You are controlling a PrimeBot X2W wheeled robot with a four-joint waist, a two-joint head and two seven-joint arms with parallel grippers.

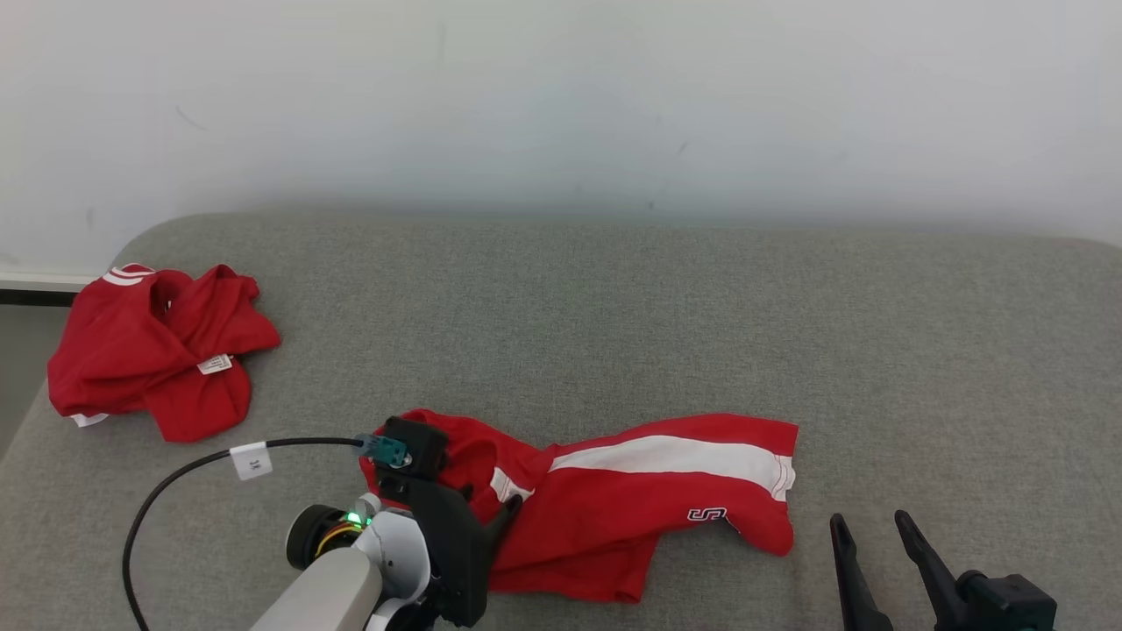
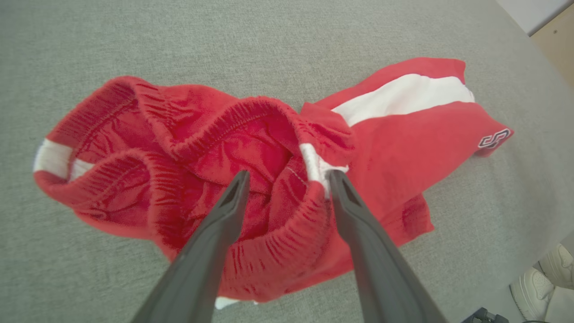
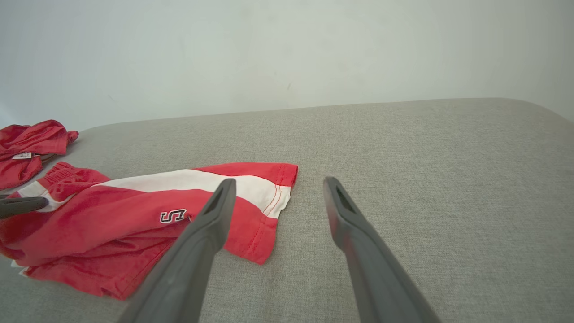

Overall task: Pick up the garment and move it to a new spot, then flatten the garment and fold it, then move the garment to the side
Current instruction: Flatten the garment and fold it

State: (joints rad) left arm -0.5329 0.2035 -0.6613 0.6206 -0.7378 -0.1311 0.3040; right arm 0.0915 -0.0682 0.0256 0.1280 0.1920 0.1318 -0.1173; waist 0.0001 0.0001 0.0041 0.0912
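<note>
Shorts (crumpled) on grey cushion

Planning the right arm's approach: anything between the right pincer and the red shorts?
No. In the head view, the stretch between the right pincer and the red shorts is bare grey cushion; the pincer is open, clear of the cloth.

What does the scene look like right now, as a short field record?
surface: grey fabric surface
target: red shorts with a white stripe, crumpled, lying close to the robot
left pincer: open, fingers straddling the shorts' bunched waistband
right pincer: open, over bare surface to the right of the shorts, holding nothing
other: second red garment, crumpled at far left, apart from the shorts
</note>
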